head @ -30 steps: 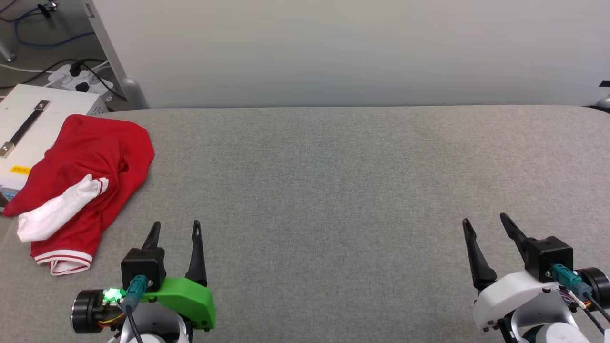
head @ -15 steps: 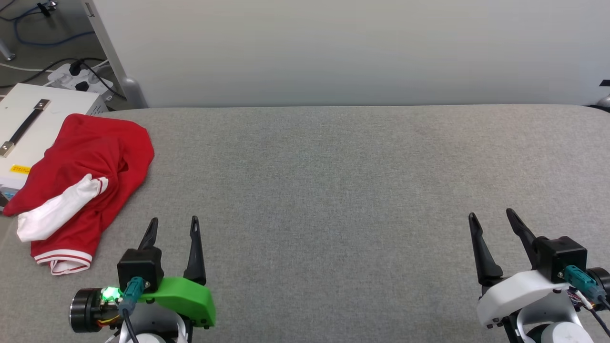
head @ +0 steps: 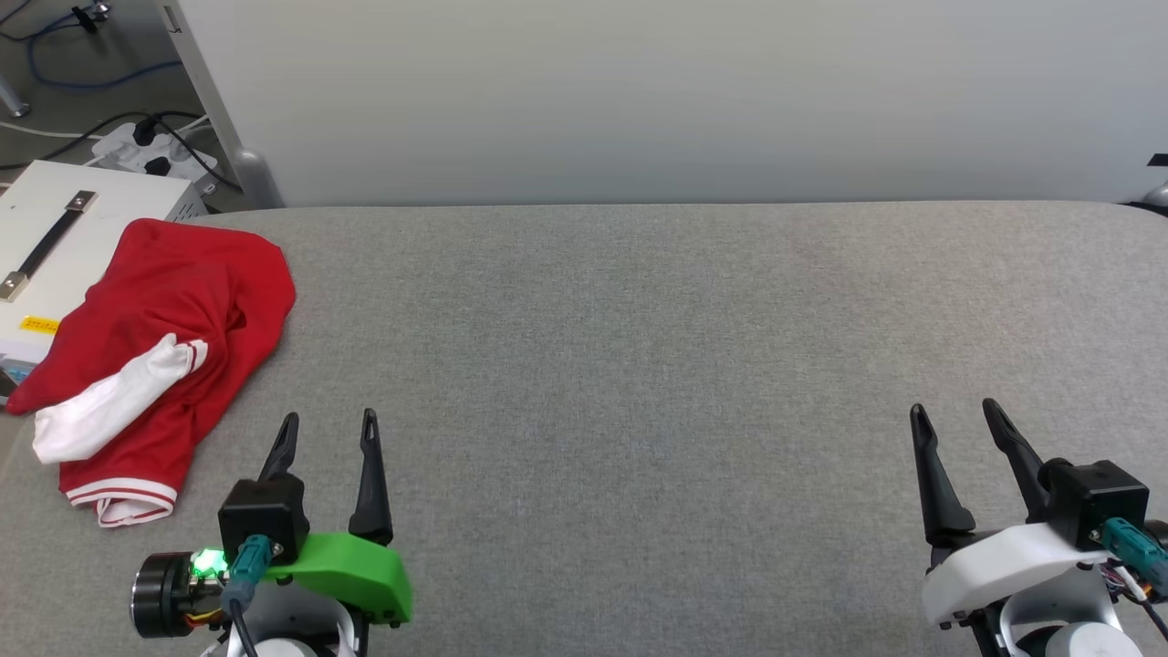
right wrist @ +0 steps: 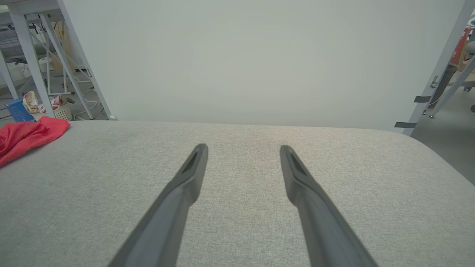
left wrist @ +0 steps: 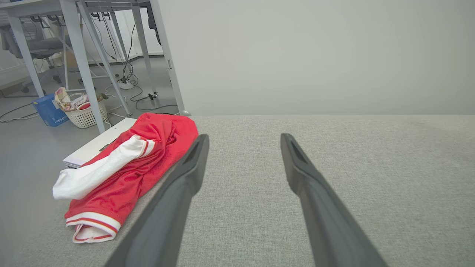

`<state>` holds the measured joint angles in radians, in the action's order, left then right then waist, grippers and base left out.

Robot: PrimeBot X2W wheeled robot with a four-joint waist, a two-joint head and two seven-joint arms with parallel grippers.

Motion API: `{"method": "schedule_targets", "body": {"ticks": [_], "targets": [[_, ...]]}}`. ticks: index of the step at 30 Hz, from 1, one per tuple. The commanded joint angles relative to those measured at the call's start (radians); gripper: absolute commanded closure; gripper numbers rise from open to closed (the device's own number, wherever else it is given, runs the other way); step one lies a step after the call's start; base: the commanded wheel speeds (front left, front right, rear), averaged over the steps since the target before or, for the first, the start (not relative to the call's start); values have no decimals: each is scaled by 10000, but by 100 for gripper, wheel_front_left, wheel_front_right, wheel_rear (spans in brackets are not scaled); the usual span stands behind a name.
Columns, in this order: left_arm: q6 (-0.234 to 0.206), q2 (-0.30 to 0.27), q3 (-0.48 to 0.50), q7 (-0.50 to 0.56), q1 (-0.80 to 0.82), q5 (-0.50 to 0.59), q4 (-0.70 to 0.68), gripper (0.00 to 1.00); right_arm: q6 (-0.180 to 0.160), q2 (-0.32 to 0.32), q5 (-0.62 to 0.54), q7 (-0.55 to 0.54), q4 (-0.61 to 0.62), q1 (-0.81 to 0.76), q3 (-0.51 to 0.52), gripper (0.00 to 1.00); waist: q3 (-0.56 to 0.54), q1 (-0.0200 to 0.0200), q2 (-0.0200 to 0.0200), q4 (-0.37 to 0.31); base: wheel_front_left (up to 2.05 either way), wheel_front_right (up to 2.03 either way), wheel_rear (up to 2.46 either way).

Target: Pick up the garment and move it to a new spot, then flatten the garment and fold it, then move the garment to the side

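So the garment (head: 173, 310) is sitting crumpled at the left edge of the frame in the head view, on the left end of the grey fabric counter (head: 639, 365). It's a red heap with one white sleeve (head: 109, 406) flopped across it and red-and-white striped trim (head: 123, 497) at the lower end. Its left side overlaps a white box (head: 55, 228) with a dark handle at the upper left.

The left pincer (head: 329, 415) is at the lower left, jaws spread wide with nothing in them. It's near the garment's striped end, a bit to the right of it, and not touching. The right pincer (head: 952, 406) is at the lower right, also wide open and empty, well apart from the garment, with just bare counter under it.

In the left wrist view there's also a white basket (left wrist: 83, 113) on the floor at the upper left. In the right wrist view the garment is only a red bit at the left edge.
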<state>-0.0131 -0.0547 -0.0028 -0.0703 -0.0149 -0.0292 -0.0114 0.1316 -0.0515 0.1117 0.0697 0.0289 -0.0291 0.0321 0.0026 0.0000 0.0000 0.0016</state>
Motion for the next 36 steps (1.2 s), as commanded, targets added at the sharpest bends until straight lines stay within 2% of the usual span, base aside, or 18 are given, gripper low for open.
{"method": "schedule_targets", "body": {"ticks": [1,36], "targets": [[-64,14,-11,-95,-25,-67,-33,0,-3,4,162,127,79,-128,57,0,-2,0,0,1,0,0,0],[-238,26,-188,-820,-127,-210,135,0,-5,7,829,841,99,-590,135,0,16,0,0,47,0,0,0]]}}
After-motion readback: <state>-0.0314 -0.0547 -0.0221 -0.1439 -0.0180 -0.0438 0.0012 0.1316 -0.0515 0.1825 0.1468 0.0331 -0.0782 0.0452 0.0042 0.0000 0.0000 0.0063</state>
